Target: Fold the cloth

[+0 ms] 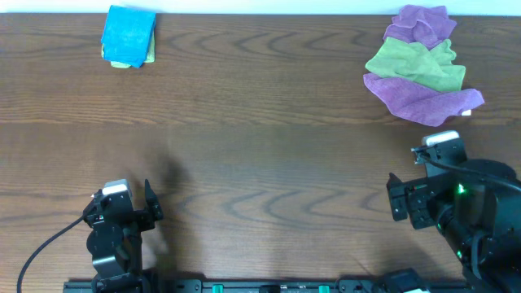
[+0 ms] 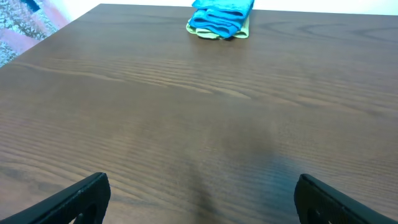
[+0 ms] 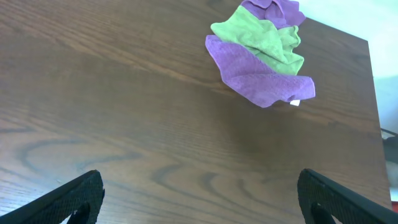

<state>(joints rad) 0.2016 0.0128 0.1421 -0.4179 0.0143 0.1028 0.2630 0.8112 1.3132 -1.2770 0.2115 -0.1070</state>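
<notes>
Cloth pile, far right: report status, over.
Open and empty, at near edge: left pincer, right pincer. Crumpled, not yet folded: purple and green cloths. Far left: folded blue cloth. Nothing blocking.

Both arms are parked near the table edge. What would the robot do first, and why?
Probably the right gripper, open and empty, should reach forward to the crumpled pile of green cloth and purple cloth lying ahead of it. That heap is unfolded, while the blue cloth at the far left already looks folded.
</notes>
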